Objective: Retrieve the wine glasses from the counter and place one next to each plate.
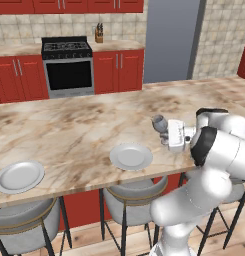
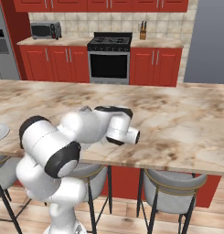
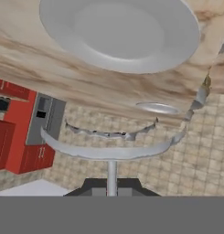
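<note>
Between the jaws, the thin stem of a wine glass [image 3: 111,176] is being squeezed tight, so the gripper [image 1: 166,134] is carrying it without dropping it. Just past the jaws, a plate [image 1: 131,156] is sitting on the long bar top [image 1: 69,130]. Another plate [image 1: 19,176] is waiting farther off. The glass probably needs setting down beside the near plate.

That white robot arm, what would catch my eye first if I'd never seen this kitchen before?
Likely the gripper, shut on the stem of a wine glass and holding it above the long marbled bar top, just right of a pale plate. A second plate lies near the bar's left end. Behind, a black stove sits among red cabinets.
</note>
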